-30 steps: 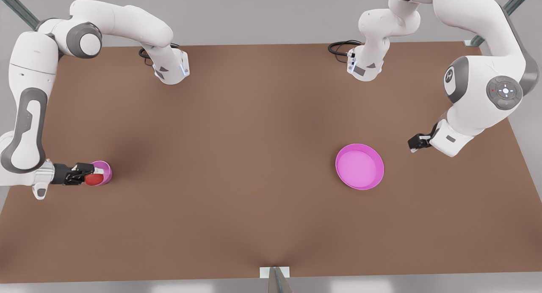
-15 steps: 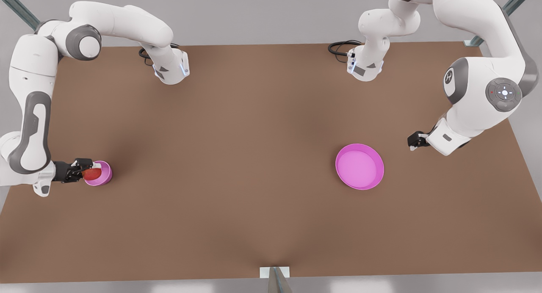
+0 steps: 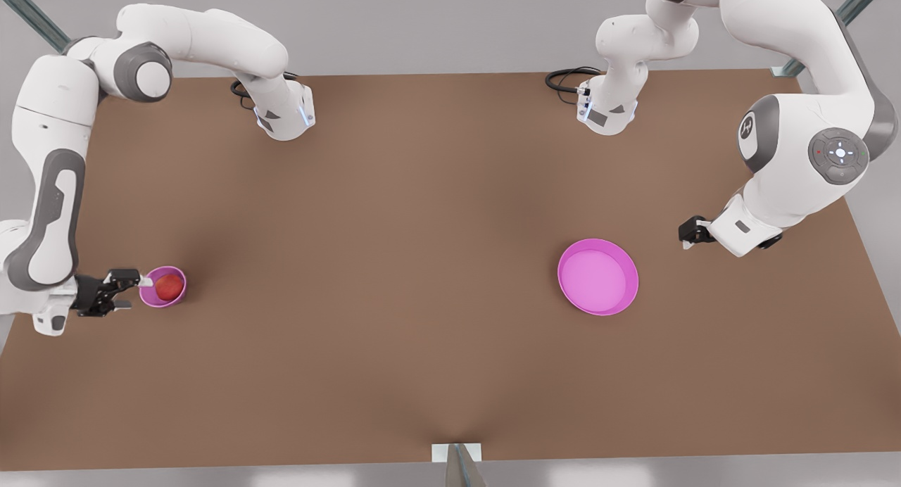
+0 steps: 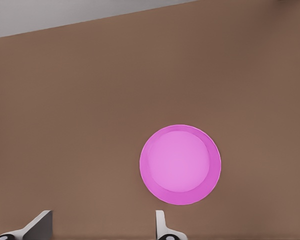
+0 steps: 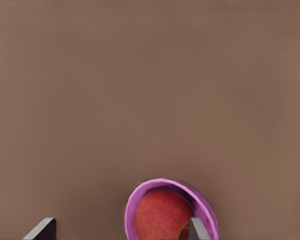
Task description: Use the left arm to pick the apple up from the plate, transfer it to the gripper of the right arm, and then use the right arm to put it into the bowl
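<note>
Apple (image 3: 169, 286) sits in the small bowl (image 3: 180, 292) at the front view's left, and the right pincer (image 3: 136, 293) is released just beside the rim, nothing in it. Left pincer (image 3: 686, 235) hangs spread and unloaded near the plate (image 3: 628, 295) on the desk (image 3: 422, 262).

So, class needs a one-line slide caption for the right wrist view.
Open right gripper beside a small pink bowl holding a red apple on the brown table.
</note>
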